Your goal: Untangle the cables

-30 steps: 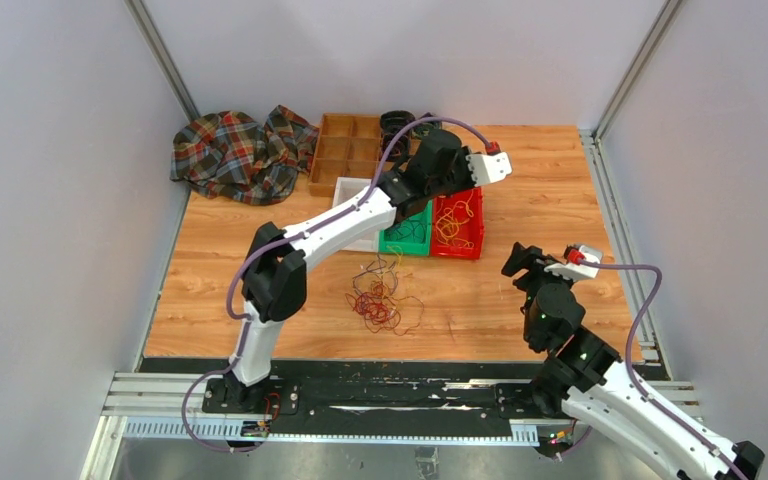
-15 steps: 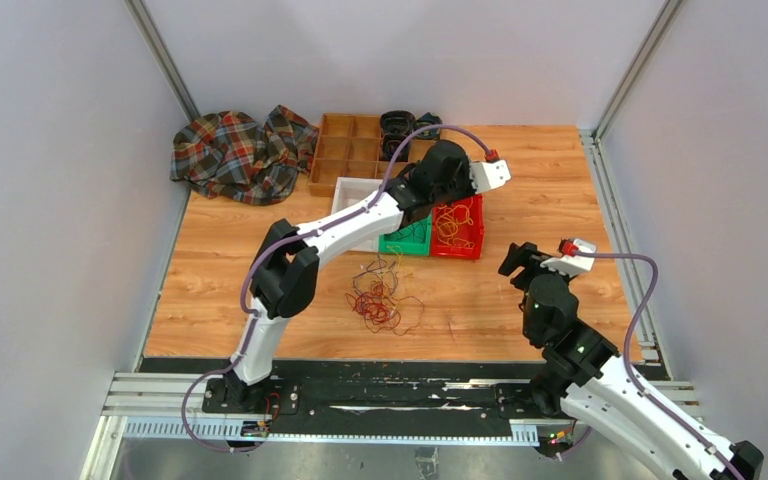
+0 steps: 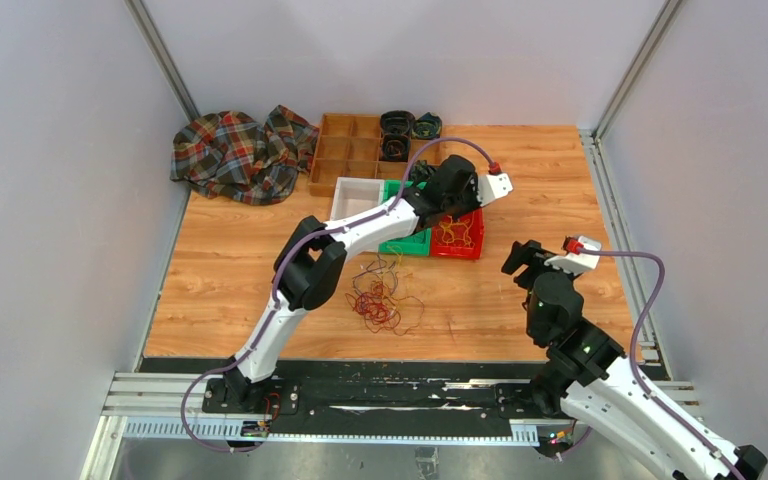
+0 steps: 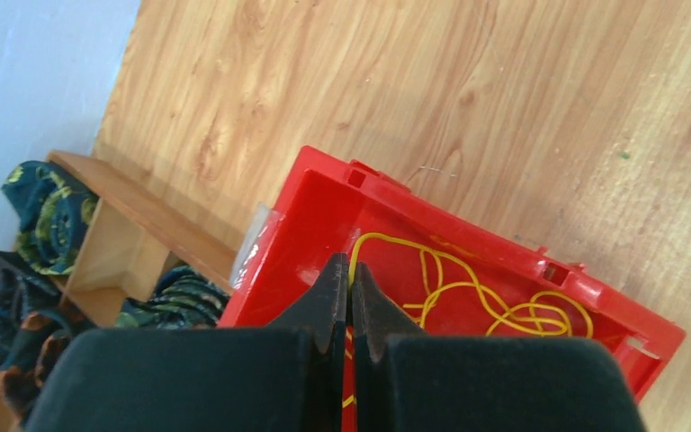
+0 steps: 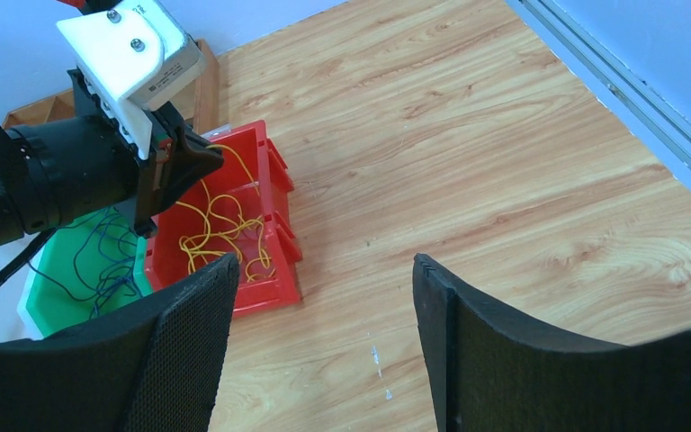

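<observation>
Left gripper [image 4: 350,274], pinched tight on a yellow cable [image 4: 425,261], hangs directly over the red bin [image 4: 468,229] below.

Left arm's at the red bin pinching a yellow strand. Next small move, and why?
Probably open the left fingers and let go. They are shut on a yellow cable right above the red bin, and its loops lie inside the bin, so a release should drop the rest in. No lift or shift looks needed first.
</observation>
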